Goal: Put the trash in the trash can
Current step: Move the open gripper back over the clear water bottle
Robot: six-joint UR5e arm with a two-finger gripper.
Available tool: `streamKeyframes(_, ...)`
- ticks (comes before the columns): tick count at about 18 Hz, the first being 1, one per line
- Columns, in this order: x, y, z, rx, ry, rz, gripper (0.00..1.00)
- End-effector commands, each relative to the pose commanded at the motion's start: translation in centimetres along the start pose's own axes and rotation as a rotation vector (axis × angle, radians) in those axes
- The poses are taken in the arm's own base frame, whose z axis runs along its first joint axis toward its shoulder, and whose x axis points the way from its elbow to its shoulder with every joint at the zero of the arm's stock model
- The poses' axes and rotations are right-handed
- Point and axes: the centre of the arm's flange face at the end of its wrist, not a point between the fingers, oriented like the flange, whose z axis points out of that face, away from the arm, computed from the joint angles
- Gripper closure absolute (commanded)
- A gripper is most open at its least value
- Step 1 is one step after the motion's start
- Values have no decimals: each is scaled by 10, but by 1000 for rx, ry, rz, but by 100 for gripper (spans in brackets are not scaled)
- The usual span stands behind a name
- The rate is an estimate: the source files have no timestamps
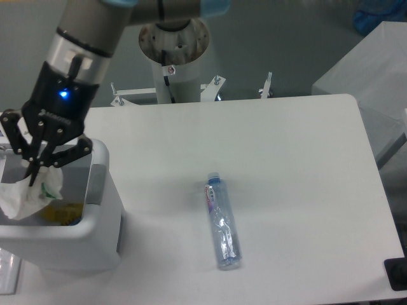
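- We are in the drop-off step for the first piece of trash: our gripper (32, 180) hangs over the open mouth of the trash can (102, 216), which stands at the table's left edge, toward the front-left corner.
- Our jaws are pressed together on the top of the crumpled wrapper (25, 197), pinching it; the wrapper dangles below the fingertips, its lower part already at or just inside the rim line of the bin.
- Something yellow (60, 215) lies at the bottom of the bin; we cannot tell what it is.
- The bottle (222, 223) lies on its side on the table (299, 165), near the front edge and about midway along it, well apart from the bin, its cap end pointing toward the rear edge. Nothing touches it.
- As we judge it, the next move calls for spreading the jaws so the wrapper falls into the bin; the light plastic may cling to a finger, so a slight lowering first could help.
- After that, we would need to cross to the bottle and set the fingers across its narrow width, since it could roll if nudged from the side.
- Roughly, the task is under halfway done: no item released yet, one in hand above the bin.
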Motion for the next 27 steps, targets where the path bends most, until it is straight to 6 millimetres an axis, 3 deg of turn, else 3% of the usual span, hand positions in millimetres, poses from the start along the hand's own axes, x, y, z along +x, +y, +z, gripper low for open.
streamKeyframes(4, -1, -2, -4, 4, -15, 12, 2)
streamKeyframes(5, -3, -3, -6, 6, -31, 2, 0)
streamKeyframes(10, -64, -12, -28, 43, -137, -100, 0)
streamKeyframes(13, -116, -21, -56, 87, -189, -167, 0)
streamKeyframes(16, -169, -18, -71, 93, -237, -234, 0)
streamKeyframes(21, -238, 5, -43, 9, -339, -314, 0)
streamKeyframes(27, -308, 37, 20, -161, -458, -272, 0)
